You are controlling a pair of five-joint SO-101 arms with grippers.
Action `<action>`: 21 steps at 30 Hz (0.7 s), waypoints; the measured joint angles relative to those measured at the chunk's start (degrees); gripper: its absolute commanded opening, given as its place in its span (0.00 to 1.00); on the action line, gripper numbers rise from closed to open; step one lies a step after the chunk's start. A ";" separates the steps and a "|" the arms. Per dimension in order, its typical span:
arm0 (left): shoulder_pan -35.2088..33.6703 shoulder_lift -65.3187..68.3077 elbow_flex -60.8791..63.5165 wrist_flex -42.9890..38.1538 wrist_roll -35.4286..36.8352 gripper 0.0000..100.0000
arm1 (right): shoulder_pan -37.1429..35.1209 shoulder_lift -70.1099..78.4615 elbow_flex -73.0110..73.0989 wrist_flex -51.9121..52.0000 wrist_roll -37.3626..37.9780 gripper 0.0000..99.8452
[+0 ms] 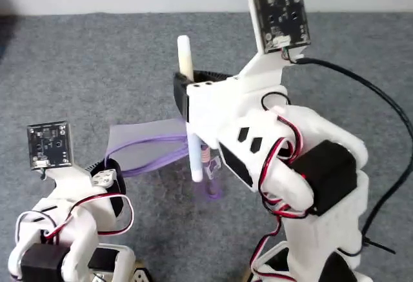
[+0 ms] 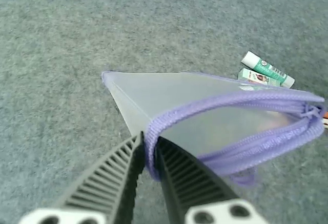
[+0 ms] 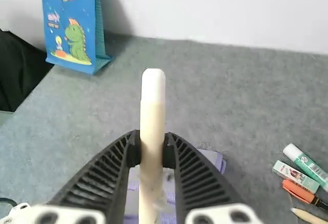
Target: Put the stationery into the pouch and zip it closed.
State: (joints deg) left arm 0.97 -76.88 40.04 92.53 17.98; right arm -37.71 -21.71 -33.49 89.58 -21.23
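The translucent pouch (image 2: 205, 106) with its purple zipper is held above the grey carpet (image 2: 61, 39), mouth gaping, and the left gripper (image 2: 147, 144) is clenched on its zipper edge at one end. The right gripper (image 3: 152, 147) grasps a cream stick (image 3: 152, 106) upright, its lower end in the air outside the pouch. Near the pouch on the carpet lie a glue stick (image 3: 305, 165), a green box (image 3: 293, 175), an orange marker (image 3: 302, 193) and a pencil (image 3: 310, 215).
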 measured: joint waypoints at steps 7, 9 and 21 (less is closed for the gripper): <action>0.09 0.00 0.00 0.00 0.00 0.01 | -0.18 -4.75 0.00 3.96 -0.09 0.01; 0.18 0.00 0.00 0.00 0.00 0.01 | -0.18 -6.24 0.00 5.98 -0.09 0.01; 0.26 0.00 0.88 0.00 0.00 0.01 | -0.18 -27.25 23.74 6.86 0.88 0.01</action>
State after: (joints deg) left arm 1.23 -76.88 40.92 92.53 17.98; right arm -37.89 -48.97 -9.76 96.44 -20.35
